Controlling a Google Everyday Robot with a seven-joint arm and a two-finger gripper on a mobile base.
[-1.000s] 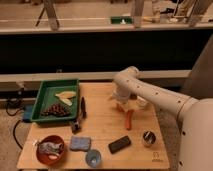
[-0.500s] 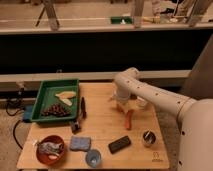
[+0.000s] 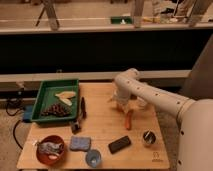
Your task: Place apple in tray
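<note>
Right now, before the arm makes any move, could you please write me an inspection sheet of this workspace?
Surface: wooden table, carrying many small items.
Job's things: green tray at the back left, holding a pale piece and a dark cluster; apple uncertain, perhaps the yellowish shape at the pincer, outside the tray.
Clutter: carrot, red bowl, blue sponge, blue cup, black flat object, small round can, black stick-like tool.
Grippers: pincer low over the table centre, right of the tray.
Cables: dark cable left of the table.
Surroundings: dark ledge behind.
</note>
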